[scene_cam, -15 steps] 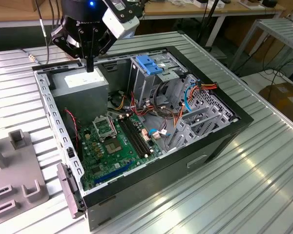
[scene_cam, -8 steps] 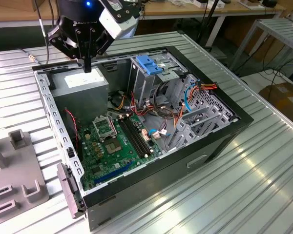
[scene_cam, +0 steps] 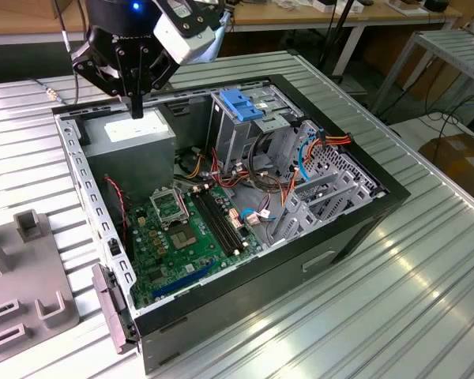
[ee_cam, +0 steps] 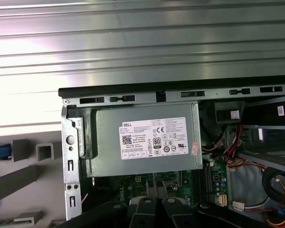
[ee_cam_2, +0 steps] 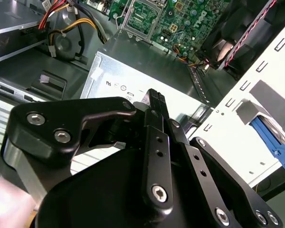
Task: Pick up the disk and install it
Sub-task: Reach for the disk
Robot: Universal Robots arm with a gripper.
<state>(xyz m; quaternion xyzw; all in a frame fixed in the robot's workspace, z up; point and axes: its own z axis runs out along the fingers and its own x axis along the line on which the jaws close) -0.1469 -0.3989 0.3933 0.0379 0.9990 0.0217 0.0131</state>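
The gripper (scene_cam: 136, 104) hangs over the far-left corner of the open computer case (scene_cam: 355, 229), as the exterior view has it, just above the grey power supply (scene_cam: 134, 136) with its white sticker. Its jaws are drawn together, tip against tip, with nothing between them; in the second wrist view the gripper (ee_cam_2: 155, 98) points down at the same metal box (ee_cam_2: 133, 71) without touching it. The disk is outside the case. It lies at the grey fixture (scene_cam: 24, 292) on the ribbed table (scene_cam: 395, 316), beyond the case's left wall, and all that can be seen of it is a blue edge (ee_cam: 0, 151) beside the fixture's grey blocks in the first wrist view, and a blue strip (ee_cam_2: 271, 138) in the second wrist view; its dark face cannot be made out. Inside the case the green motherboard (scene_cam: 186, 237) lies flat on the near side, and a blue ridged handle (scene_cam: 241, 103) sits on top of the drive cage towards the far side, well apart from the gripper.
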